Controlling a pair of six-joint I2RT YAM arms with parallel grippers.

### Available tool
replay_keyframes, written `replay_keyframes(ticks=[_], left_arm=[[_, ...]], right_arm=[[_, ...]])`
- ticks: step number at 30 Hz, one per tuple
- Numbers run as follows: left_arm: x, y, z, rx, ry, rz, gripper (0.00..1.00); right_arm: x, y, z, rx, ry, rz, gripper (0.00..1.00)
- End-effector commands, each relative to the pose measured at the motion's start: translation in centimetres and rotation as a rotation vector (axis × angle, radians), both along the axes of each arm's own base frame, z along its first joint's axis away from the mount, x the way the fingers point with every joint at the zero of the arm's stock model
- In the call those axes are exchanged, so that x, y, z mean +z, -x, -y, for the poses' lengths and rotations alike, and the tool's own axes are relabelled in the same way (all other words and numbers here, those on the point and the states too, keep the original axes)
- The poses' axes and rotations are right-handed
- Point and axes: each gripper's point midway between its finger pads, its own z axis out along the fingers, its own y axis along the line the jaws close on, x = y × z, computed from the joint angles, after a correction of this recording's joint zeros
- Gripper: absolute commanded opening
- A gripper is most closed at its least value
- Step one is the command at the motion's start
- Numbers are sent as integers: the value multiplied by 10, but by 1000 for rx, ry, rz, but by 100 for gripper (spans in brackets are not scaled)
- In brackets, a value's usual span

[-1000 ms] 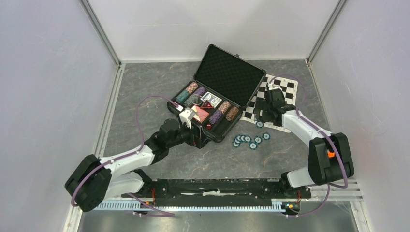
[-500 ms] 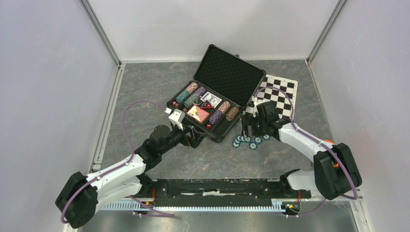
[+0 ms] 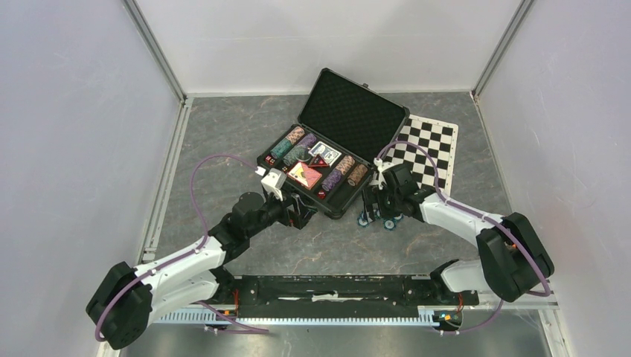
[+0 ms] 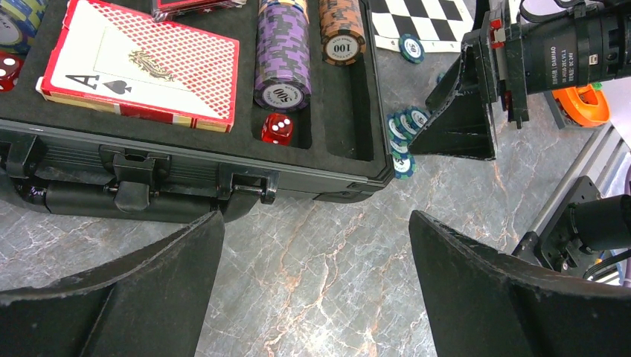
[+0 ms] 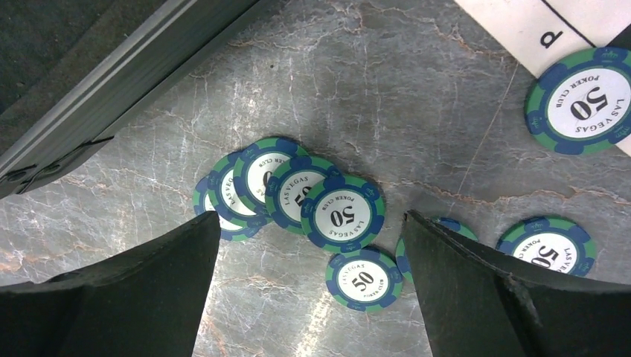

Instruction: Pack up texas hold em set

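Observation:
The black case (image 3: 353, 111) lies open in the middle of the table, its foam tray holding chip stacks, a red deck (image 3: 305, 175) and a blue deck (image 3: 325, 154). The left wrist view shows the red deck (image 4: 141, 67), purple chips (image 4: 281, 52), brown chips (image 4: 342, 30) and a red die (image 4: 279, 129). Several teal chips (image 5: 342, 216) lie loose on the table right of the case. My right gripper (image 5: 312, 217) hangs open just over them, a finger on each side of the fanned group. My left gripper (image 4: 316, 223) is open and empty before the case's front wall (image 4: 186, 178).
A black-and-white chequered mat (image 3: 428, 145) lies behind and to the right of the loose chips; one teal chip (image 5: 580, 100) rests at its edge. The case's raised lid stands behind the tray. Grey walls enclose the table on three sides.
My right gripper has swung left off the chequered mat and come down over the loose teal chips beside the case. The left arm drew back slightly at first, then held still.

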Motion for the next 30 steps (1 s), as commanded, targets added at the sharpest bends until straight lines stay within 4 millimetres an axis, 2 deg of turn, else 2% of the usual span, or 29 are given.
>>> replay_keyframes(ticks=[1,7,17,30], left_arm=[[8,-6,0,-6,-14,59,100],[6,-6,2,-16,-20,50,100],[5,-5,3,-19,-21,45,100],[3,-6,6,-28,-28,31,100]], right_arm=[[-1,-5,-6,-37,-31,12,98],[-1,2,-22,-27,-136,-17,98],[-5,5,-25,-26,-153,-34,98],[2,11,-43,21,-224,-45,98]])
